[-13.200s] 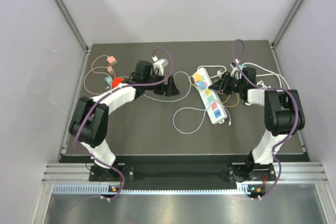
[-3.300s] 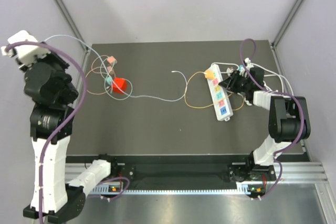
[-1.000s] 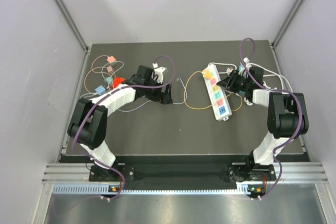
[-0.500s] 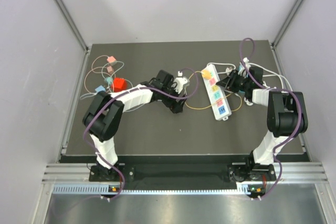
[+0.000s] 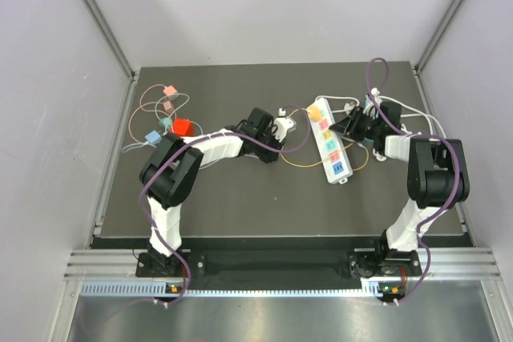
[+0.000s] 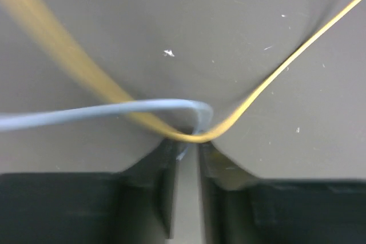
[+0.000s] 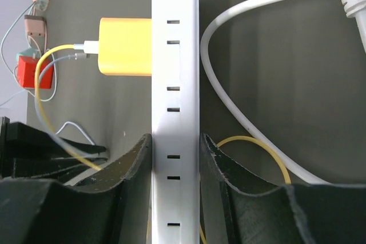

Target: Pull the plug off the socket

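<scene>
A white power strip (image 5: 334, 152) lies at the table's right, with a yellow plug (image 5: 316, 109) in its far-end socket. My right gripper (image 5: 350, 126) is shut across the strip (image 7: 174, 112). The plug (image 7: 126, 47) juts from the strip's side beyond my fingers. Its yellow cable (image 6: 269, 84) bends in a V right at the tips of my left gripper (image 6: 187, 144), together with a grey cable (image 6: 86, 112). That gripper (image 5: 282, 124) sits just left of the plug. Its jaws are nearly together, with a narrow gap still showing.
A red block (image 5: 182, 127) and small coloured plugs (image 5: 167, 90) with thin looping wires lie at the left. The strip's thick white cord (image 7: 240, 112) curves off to the right. More yellow cable loops beside the strip (image 5: 296, 162).
My left arm has moved down near the table's middle, just beside the yellow plug. Its jaws have gone from wide to a narrow gap. The right gripper and strip have shifted a little to the right.
</scene>
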Tool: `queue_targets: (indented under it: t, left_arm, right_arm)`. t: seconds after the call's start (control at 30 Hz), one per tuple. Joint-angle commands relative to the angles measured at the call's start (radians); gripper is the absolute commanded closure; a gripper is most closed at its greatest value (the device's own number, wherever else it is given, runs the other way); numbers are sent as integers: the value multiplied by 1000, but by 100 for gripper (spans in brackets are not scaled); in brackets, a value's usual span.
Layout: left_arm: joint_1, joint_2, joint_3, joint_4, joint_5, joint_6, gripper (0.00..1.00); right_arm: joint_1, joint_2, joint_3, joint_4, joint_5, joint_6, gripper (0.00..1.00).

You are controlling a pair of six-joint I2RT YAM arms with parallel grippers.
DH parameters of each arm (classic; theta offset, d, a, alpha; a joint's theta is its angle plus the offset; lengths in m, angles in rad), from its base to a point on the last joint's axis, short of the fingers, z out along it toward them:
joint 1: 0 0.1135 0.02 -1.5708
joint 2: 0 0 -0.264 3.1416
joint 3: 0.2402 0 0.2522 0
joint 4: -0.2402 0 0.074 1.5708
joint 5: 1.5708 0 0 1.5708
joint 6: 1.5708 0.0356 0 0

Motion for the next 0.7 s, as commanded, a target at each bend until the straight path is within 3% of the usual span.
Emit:
queue_targets:
  t: [0.0,0.03,0.07,0.4,0.67]
  left_arm:
    - [-15,11,30,43,-15,6,80]
    - [-15,6,28,34,-17,10,94]
    - [-16,-14,21,27,-20,11,100]
    - [65,-313,-77,-160,-325,36,100]
    - [252,-590,-108,-298,-247,45,100]
  right_arm:
    - [-2,25,27,-1,4,-22,100]
    - [-2,27,28,-1,3,-20,100]
    - [-2,27,27,-1,4,-22,100]
    - [-3,21,27,0,3,-17,100]
    - [-3,10,23,-1,6,-19,100]
